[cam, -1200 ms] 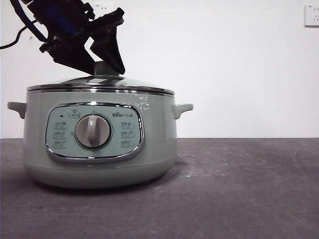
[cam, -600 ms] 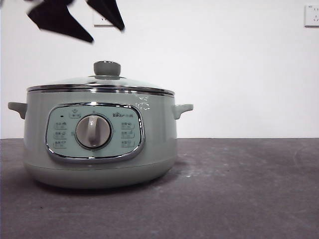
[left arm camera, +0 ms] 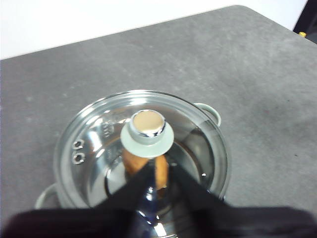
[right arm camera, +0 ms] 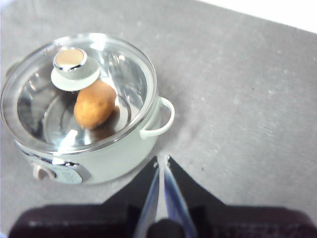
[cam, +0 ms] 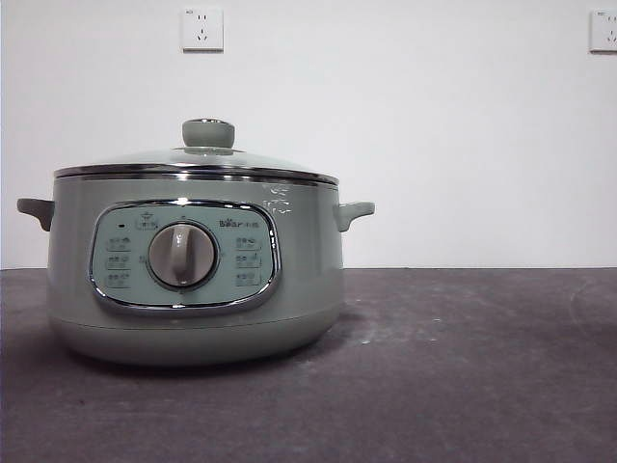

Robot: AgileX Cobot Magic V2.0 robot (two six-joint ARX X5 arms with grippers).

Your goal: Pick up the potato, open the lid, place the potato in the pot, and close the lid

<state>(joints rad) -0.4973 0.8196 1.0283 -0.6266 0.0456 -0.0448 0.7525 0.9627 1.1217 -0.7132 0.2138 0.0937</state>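
Observation:
The sage-green pot (cam: pixel 193 289) stands on the table at the left of the front view. The glass lid (cam: pixel 193 161) sits closed on it, and nothing touches its knob (cam: pixel 207 132). The potato (right arm camera: pixel 94 105) lies inside the pot under the glass and also shows in the left wrist view (left arm camera: pixel 130 162). It is hidden in the front view. My left gripper (left arm camera: pixel 161 169) has drawn up and away from the knob (left arm camera: pixel 147 126), jaws slightly apart and empty. My right gripper (right arm camera: pixel 161 158) is shut and empty, above the table beside the pot (right arm camera: pixel 124 148).
The dark grey table (cam: pixel 463 367) stretches bare to the right of the pot. A white wall stands behind with two sockets (cam: pixel 201 29) (cam: pixel 603 29). No arm shows in the front view.
The gripper that was closed around the lid's knob let go, rose, and left the front view at the top. The lid stays on the pot.

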